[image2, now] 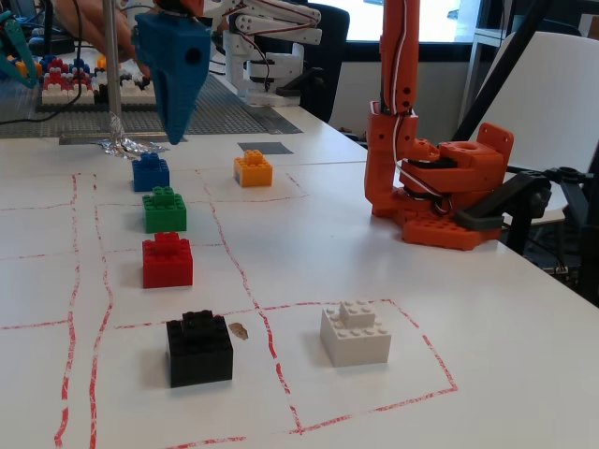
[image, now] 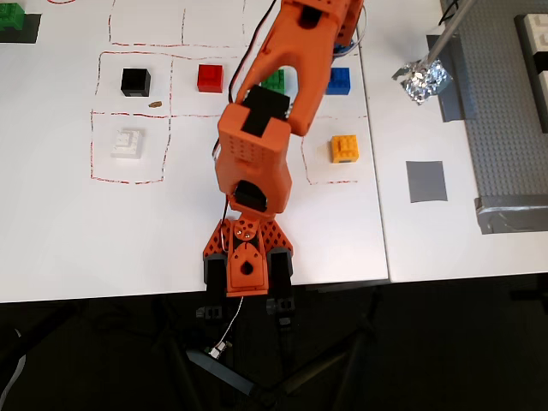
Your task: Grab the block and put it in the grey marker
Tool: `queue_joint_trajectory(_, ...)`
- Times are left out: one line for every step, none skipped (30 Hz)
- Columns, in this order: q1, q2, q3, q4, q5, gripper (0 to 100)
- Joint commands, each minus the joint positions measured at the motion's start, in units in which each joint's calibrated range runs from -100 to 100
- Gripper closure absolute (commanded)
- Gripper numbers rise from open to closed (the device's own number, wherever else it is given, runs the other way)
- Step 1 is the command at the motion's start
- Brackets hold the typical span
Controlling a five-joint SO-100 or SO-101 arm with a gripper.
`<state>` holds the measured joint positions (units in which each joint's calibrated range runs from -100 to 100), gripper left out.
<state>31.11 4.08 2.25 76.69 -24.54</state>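
Note:
The blue block (image2: pixel 150 173) stands at the far end of a row of blocks on the white table; in the overhead view it (image: pixel 339 80) shows just right of the arm. My gripper (image2: pixel 173 136) is blue and hangs tip-down in the air above the blue block, a little to its right, not touching it. Its jaws overlap in the fixed view, so I cannot tell whether they are open. In the overhead view the orange arm (image: pixel 257 145) hides the gripper. The grey marker (image: pixel 425 181) lies flat right of the orange-yellow block, and in the fixed view (image2: pixel 265 148) behind it.
A green block (image2: pixel 165 209), red block (image2: pixel 168 261) and black block (image2: pixel 199 348) stand in the same row. An orange-yellow block (image2: pixel 253 169) and white block (image2: pixel 356 333) stand apart. Crumpled foil (image: pixel 421 81) holds a metal pole; a studded grey baseplate (image: pixel 505 128) lies beyond. The arm's base (image2: pixel 440 196) is at the right.

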Motion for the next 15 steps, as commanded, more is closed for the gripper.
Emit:
queue_joint_trajectory(1.58, -2.06, -6.97, 1.52, -1.71, 92)
queue_joint_trajectory(1.67, -1.54, -7.6, 1.6, -2.2, 90)
queue_joint_trajectory(1.76, -1.02, -8.06, 1.6, -2.59, 88)
queue_joint_trajectory(1.84, -0.59, -8.24, 1.27, -2.88, 88)
queue_joint_trajectory(1.93, -0.33, -8.33, 1.03, -3.32, 87)
queue_joint_trajectory(2.11, 0.01, -8.33, 0.7, -3.71, 85)
queue_joint_trajectory(2.2, 0.36, -8.33, 0.45, -4.15, 83)
queue_joint_trajectory(2.29, 0.7, -8.33, 0.13, -4.54, 81)
queue_joint_trajectory(2.46, 1.04, -8.33, -0.36, -4.79, 80)
queue_joint_trajectory(2.46, 1.3, -8.33, -0.85, -4.98, 79)
queue_joint_trajectory(2.55, 1.65, -8.33, -1.42, -5.13, 78)
queue_joint_trajectory(2.64, 1.91, -8.24, -1.99, -5.27, 77)
queue_joint_trajectory(2.64, 2.25, -8.06, -2.57, -5.47, 75)
queue_joint_trajectory(2.81, 2.51, -7.69, -3.14, -5.81, 73)
queue_joint_trajectory(2.9, 2.94, -7.6, -3.63, -6.11, 72)
